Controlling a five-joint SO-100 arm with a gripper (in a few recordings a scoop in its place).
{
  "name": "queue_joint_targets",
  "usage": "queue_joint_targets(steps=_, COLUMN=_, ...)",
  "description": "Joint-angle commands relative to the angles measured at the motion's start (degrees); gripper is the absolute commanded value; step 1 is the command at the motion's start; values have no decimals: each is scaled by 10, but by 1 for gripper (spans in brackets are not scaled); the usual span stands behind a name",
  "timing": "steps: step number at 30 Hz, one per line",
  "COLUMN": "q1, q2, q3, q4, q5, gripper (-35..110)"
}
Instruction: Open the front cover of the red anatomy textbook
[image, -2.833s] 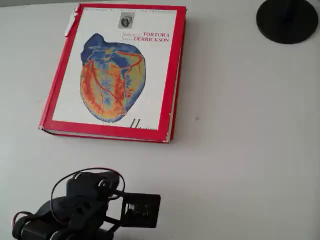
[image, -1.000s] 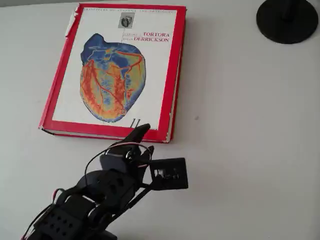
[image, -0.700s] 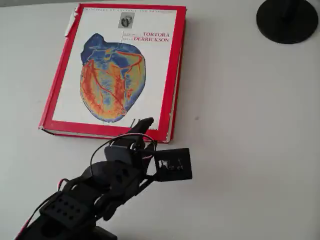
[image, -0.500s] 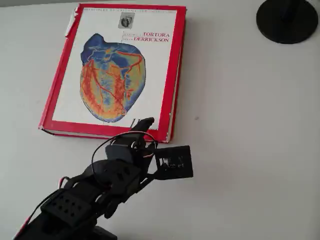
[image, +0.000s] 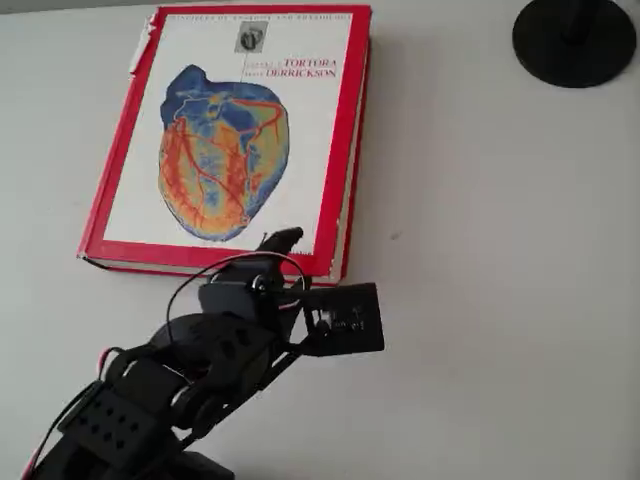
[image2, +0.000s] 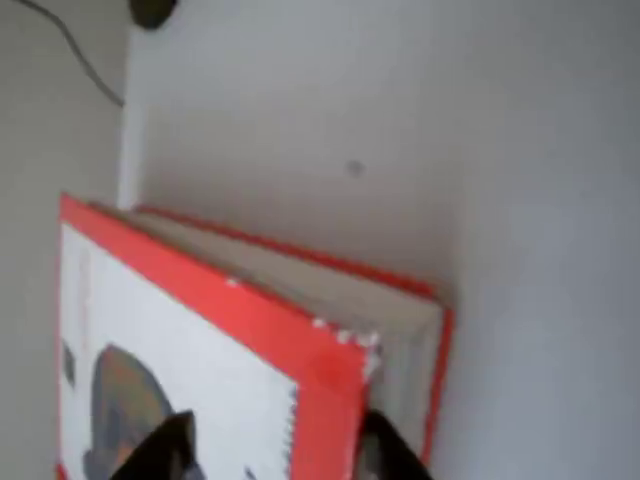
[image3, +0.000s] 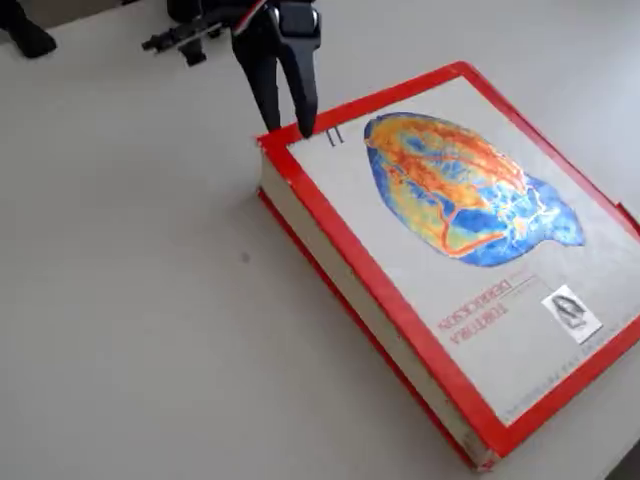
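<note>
The red anatomy textbook (image: 349, 215) lies flat at the table's upper left, and its page block (image3: 340, 290) faces the free side. Its front cover (image: 225, 140), white with the blue-orange heart, lies on top. At its near right corner the cover (image2: 180, 320) looks slightly raised off the pages (image2: 340, 290). My black gripper (image: 283, 245) stands over that corner (image3: 268, 142). One finger (image3: 304, 110) rests on the cover's face and the other finger (image3: 265, 95) hangs just off the edge. The jaws are a little apart, and the corner shows between the fingertips (image2: 385, 445).
A black round base (image: 575, 40) stands at the table's top right, far from the book. The white table (image: 500, 300) stretches right of and in front of the book. A dark cable (image2: 85, 65) runs along the wall in the wrist view.
The arm came up from the bottom edge to the book's near right corner. In the last half second the cover's print shifted slightly up and left, as if the corner lifted.
</note>
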Motion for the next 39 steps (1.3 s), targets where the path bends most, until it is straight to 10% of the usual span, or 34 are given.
queue_joint_targets(steps=1, q1=-15, q2=40, q3=-117, q4=31, q5=-3, gripper=22)
queue_joint_targets(steps=39, q1=-432, q2=-155, q3=-822, q4=458, q5=19, gripper=23)
